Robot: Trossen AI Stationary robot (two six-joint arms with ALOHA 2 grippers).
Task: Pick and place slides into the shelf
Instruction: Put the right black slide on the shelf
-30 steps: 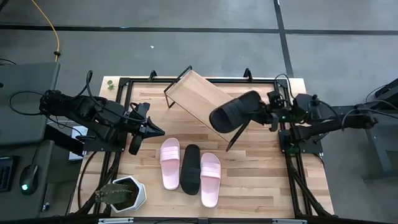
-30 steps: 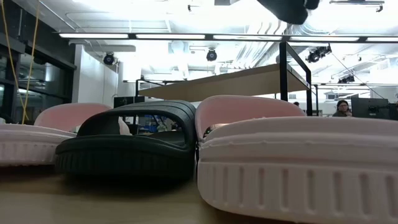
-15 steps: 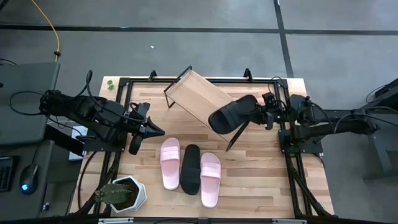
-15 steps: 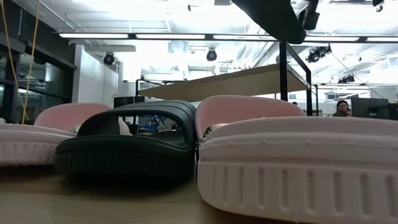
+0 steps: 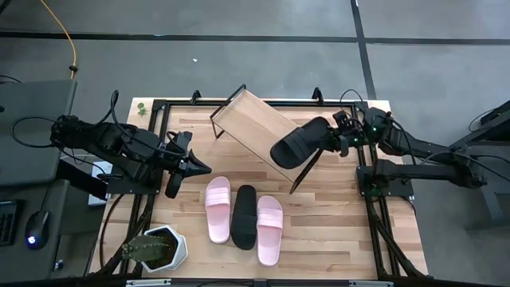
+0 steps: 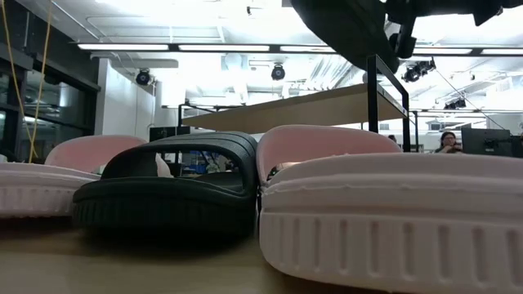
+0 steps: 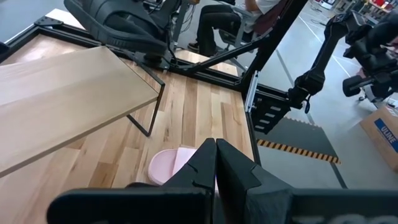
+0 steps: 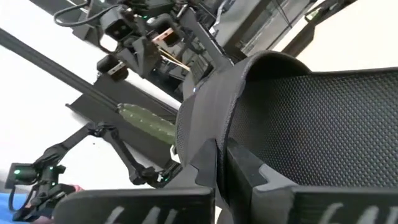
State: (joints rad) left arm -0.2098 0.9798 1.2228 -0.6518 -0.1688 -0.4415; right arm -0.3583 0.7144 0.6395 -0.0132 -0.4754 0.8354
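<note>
1. You have two dark, nearly black jointed arms, the left arm and the right arm.
2. Your arms are built of blocky links with rounded joint housings, and thin black cables loop along them.
3. Your left gripper shows two matte black fingers with angular, faceted faces and a flat black bar across their base.
4. Your right gripper has the same black, wedge-shaped fingers.

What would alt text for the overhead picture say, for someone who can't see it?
Seen from above, the right gripper holds a black sandal over the lower end of a slanted wooden shelf. Two pink sandals and another black one lie side by side on the table, while the left gripper waits, shut, beside them.
</note>
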